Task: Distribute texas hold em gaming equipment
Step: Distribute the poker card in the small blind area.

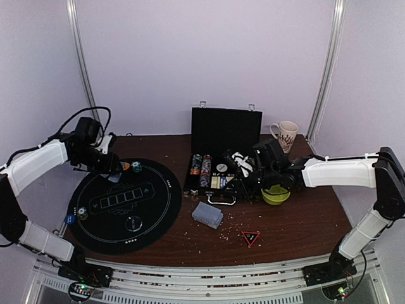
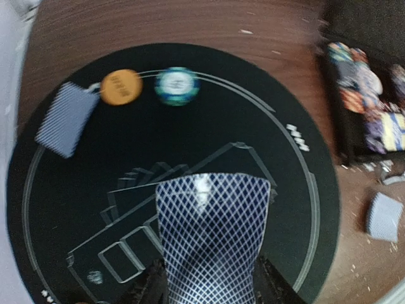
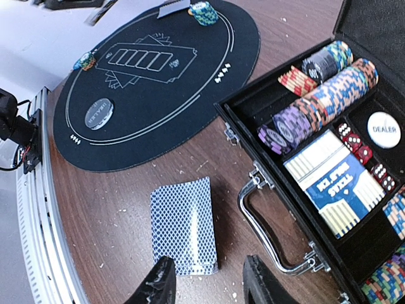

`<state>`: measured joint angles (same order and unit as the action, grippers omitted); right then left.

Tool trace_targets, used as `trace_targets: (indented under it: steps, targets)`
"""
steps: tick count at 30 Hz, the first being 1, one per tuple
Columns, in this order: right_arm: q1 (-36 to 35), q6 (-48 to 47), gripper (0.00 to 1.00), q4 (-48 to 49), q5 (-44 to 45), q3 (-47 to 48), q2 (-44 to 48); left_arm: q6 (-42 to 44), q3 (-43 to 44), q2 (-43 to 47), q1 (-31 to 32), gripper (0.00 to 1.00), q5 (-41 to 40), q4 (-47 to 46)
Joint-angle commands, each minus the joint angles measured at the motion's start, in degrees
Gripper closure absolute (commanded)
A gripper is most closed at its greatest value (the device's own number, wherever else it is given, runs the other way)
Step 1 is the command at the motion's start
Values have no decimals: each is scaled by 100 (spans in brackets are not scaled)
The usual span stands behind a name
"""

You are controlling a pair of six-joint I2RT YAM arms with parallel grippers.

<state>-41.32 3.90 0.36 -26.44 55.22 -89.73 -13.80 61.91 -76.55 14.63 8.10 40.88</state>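
Note:
My left gripper (image 2: 212,282) is shut on one blue-backed playing card (image 2: 212,234) and holds it over the black round mat (image 2: 266,145). It is at the mat's back left in the top view (image 1: 112,166). On the mat beyond it lie a face-down card (image 2: 66,118), an orange disc (image 2: 121,87) and a teal chip (image 2: 177,85). My right gripper (image 3: 209,285) is open and empty, well up and to the right of the deck (image 3: 183,225), which lies on the table (image 1: 207,214). A clear dealer disc (image 3: 99,113) lies on the mat's near side.
An open black chip case (image 1: 221,130) stands at the back centre, with its metal handle (image 3: 266,209) right of the deck. A yellow-green bowl (image 1: 276,194) and a patterned mug (image 1: 286,135) stand to the right of the case. A red triangle (image 1: 250,238) lies near the front edge.

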Motion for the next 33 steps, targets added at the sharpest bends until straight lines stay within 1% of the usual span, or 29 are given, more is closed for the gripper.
trace_targets:
  steps: [1, 6, 9, 11, 13, 16, 22, 27, 31, 33]
  targets:
    - [45, -265, 61, 92, -169, -77, 163, -9, 149, -38, -1212, 53, -412, 218]
    - [86, -381, 61, 136, -372, -148, 147, 369, 242, -624, -2481, 54, -625, -125]
    - [113, -455, 60, 46, -409, -112, 124, 603, 242, -1081, -2942, 54, -823, -337]
    - [132, -492, 61, -10, -394, -110, 128, 750, 300, -1403, -3143, 55, -1115, -307]
    - [150, -517, 61, -33, -365, -133, 154, 812, 296, -1600, -3256, 55, -1250, -268]
    - [167, -539, 60, -36, -346, -152, 173, 805, 169, -1638, -3379, 55, -1295, -265]
    - [224, -559, 60, -6, -371, -127, 149, 994, -152, -1763, -3420, 55, -1513, -321]
    - [263, -548, 59, -1, -405, -160, 175, 1107, -275, -1852, -3447, 55, -1360, -466]
    - [280, -553, 60, 16, -406, -163, 152, 1196, -407, -1893, -3454, 49, -1340, -520]
    - [282, -543, 59, -4, -414, -146, 131, 1213, -501, -1899, -3451, 42, -1345, -549]
